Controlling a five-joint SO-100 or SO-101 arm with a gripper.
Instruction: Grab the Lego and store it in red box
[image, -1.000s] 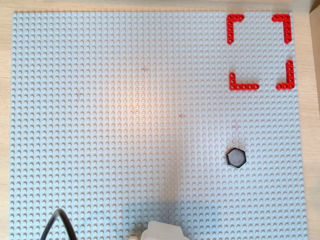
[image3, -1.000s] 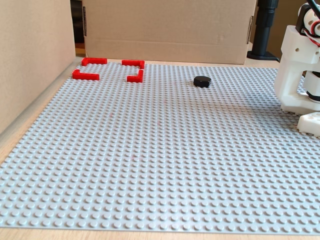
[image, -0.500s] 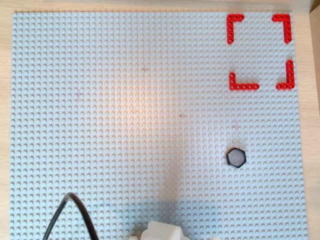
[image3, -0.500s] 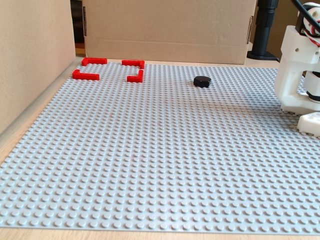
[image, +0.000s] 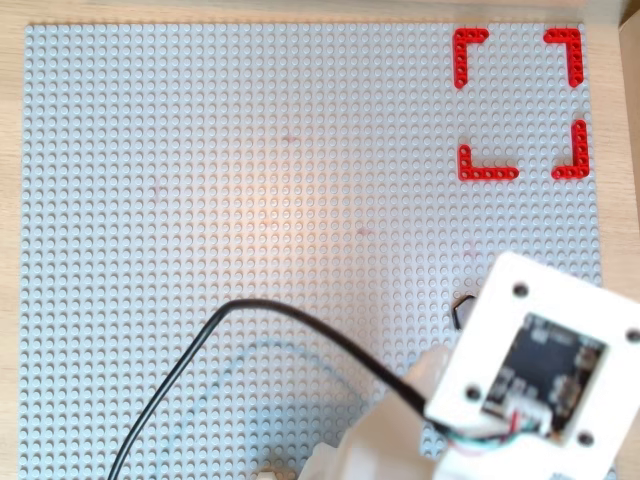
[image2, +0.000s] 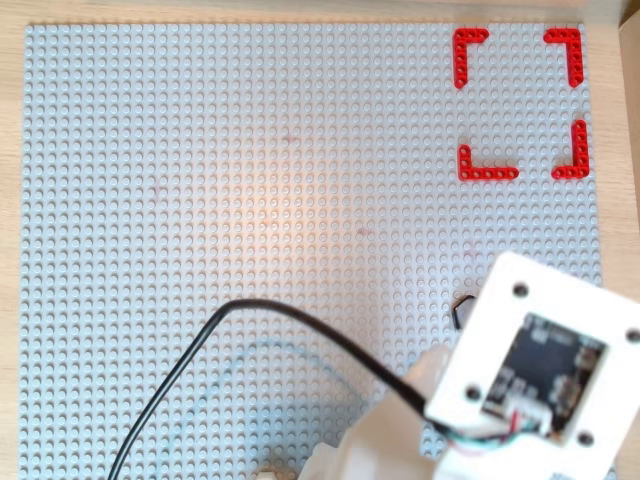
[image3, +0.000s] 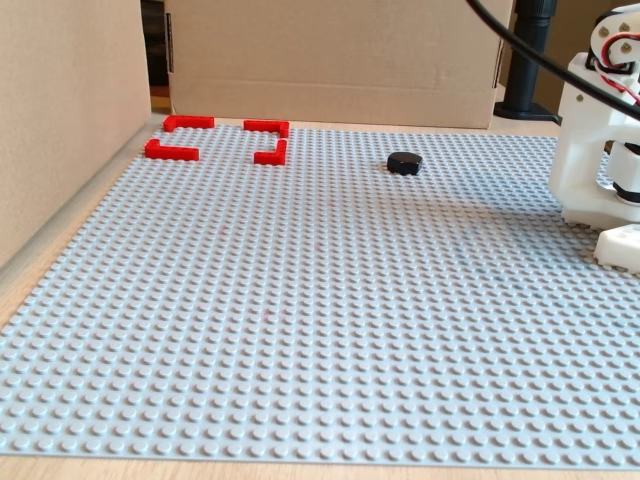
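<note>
The Lego (image3: 404, 163), a small black flat-topped piece, lies on the grey studded baseplate (image3: 320, 300) toward the back right in the fixed view. In both overhead views only a dark sliver of the Lego (image: 459, 309) (image2: 459, 309) shows at the edge of the white arm housing (image: 535, 370) (image2: 535, 370) that hangs over it. The red box (image3: 268, 127) is four red corner pieces at the back left, with nothing inside; from overhead the red box (image: 487, 172) (image2: 487, 172) sits top right. The gripper's fingers show in no view.
Cardboard walls (image3: 60, 110) stand along the left and back of the plate. The arm's white base (image3: 598, 140) stands at the right edge, and a black post (image3: 528, 60) stands behind it. A black cable (image: 270, 312) loops over the plate's lower middle.
In the fixed view a black cable has swung into the top right corner and the arm's upper part has shifted slightly. The Lego has not moved.
</note>
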